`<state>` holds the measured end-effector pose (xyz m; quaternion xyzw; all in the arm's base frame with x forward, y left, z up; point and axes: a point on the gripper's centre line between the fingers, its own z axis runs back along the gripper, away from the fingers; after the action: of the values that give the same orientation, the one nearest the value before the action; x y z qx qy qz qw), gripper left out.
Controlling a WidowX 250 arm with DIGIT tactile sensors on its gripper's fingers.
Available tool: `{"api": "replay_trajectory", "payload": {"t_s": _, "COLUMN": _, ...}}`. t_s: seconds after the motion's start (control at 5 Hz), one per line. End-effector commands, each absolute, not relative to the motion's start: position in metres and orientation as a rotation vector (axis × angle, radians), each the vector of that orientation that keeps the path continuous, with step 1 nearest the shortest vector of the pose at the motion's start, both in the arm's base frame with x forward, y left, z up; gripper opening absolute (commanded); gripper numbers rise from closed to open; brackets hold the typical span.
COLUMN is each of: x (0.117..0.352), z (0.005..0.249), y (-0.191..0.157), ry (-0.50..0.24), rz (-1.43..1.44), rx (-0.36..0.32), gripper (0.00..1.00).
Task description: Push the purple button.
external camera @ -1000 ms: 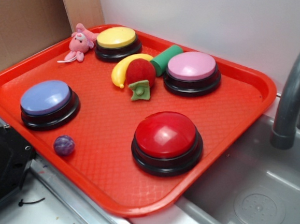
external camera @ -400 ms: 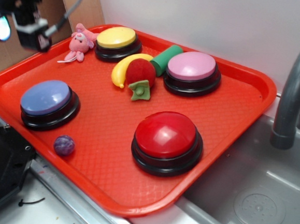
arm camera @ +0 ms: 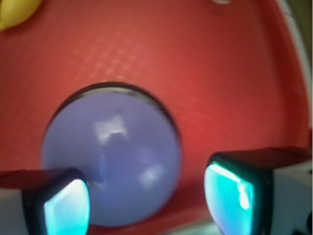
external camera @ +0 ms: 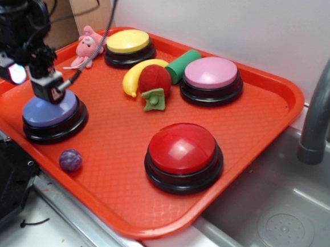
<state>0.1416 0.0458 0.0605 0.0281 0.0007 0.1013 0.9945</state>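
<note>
The purple button (external camera: 54, 113) is a periwinkle dome on a black base, at the near left of the red tray (external camera: 111, 153). My gripper (external camera: 31, 81) hangs directly over its left half, open, with glowing pads (external camera: 14, 73). From the wrist, the purple button (arm camera: 110, 156) fills the lower middle. My gripper (arm camera: 146, 200) is spread wide just above its near edge, with one pad over the dome's left rim and the other to its right over the tray (arm camera: 220, 88). Nothing is held, and I cannot tell whether the fingers touch the dome.
On the tray are a yellow button (external camera: 127, 40), a pink-lilac button (external camera: 210, 73), a red button (external camera: 182, 148), a banana (external camera: 133, 78), a red felt fruit (external camera: 154, 78), a green cylinder (external camera: 182, 63), a pink plush (external camera: 88, 46) and a marbled ball (external camera: 70, 159). A faucet (external camera: 327, 96) and sink (external camera: 283, 218) are right.
The arm was almost out of view, then came further in at the upper left. It has now come down and to the right, over the purple button.
</note>
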Motion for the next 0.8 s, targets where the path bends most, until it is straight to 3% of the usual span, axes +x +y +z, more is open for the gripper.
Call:
{"api": "replay_trajectory", "payload": {"t_s": 0.0, "x": 0.151, "z": 0.046, "y": 0.042, "ry": -0.006, "rz": 0.122, "rx": 0.068, "gripper": 1.0}}
{"api": "replay_trajectory", "payload": {"t_s": 0.2, "x": 0.152, "z": 0.045, "y": 0.039, "ry": 0.013, "rz": 0.121, "rx": 0.069, "gripper": 1.0}}
{"api": "replay_trajectory", "payload": {"t_s": 0.6, "x": 0.149, "z": 0.095, "y": 0.045, "ry": -0.03, "rz": 0.167, "rx": 0.038, "gripper": 1.0}}
